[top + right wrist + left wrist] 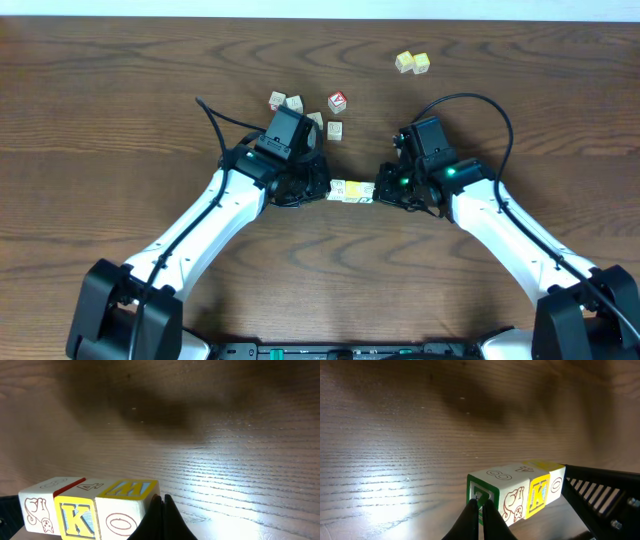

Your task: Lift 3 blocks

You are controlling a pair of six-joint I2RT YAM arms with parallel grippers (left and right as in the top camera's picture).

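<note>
Between left and right shut jaws, three blocks (350, 191) line up

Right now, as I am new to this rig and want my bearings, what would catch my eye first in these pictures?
First, the row of three blocks at the centre of the table, pinched end to end between the left gripper and the right gripper, both shut. Next, the red-faced cube among loose cubes behind the left gripper, and two pale-yellow cubes apart at the far right.
</note>
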